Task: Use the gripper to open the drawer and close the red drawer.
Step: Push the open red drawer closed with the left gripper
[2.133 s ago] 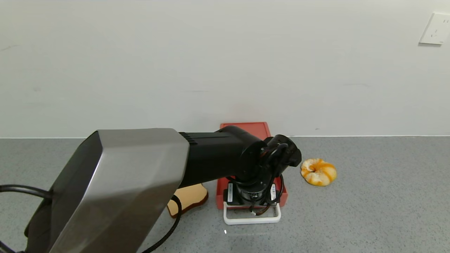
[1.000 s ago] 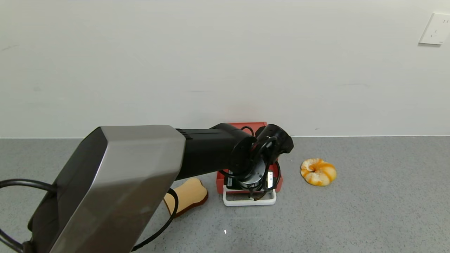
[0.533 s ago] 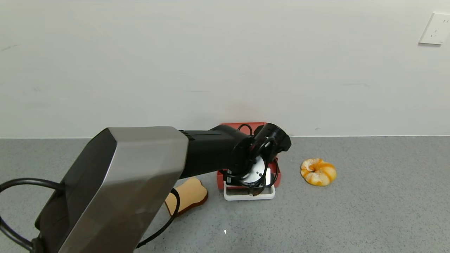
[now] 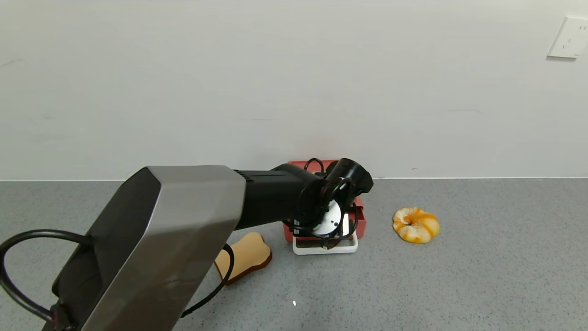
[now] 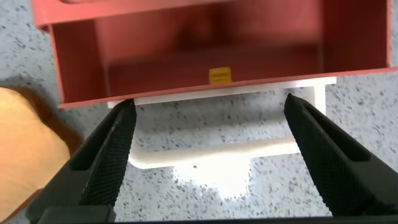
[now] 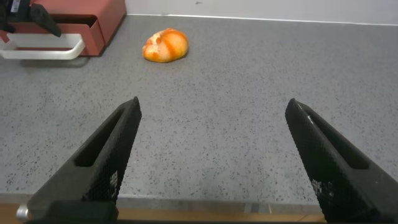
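The salmon-red drawer stands against the back wall, its white loop handle facing me. My left gripper hangs over the handle, mostly hidden under its own wrist. In the left wrist view the gripper is open, with one dark finger at each end of the handle, below the drawer's red front. The tray is still partly open. My right gripper is open and empty over bare counter, and its view shows the drawer far off.
A bread slice lies just left of the drawer and also shows in the left wrist view. A ring-shaped pastry lies to the drawer's right. The grey counter ends at the white wall, which has a socket.
The tray and its white handle have slid back toward the wall into the red box. My left gripper has moved back with the handle.
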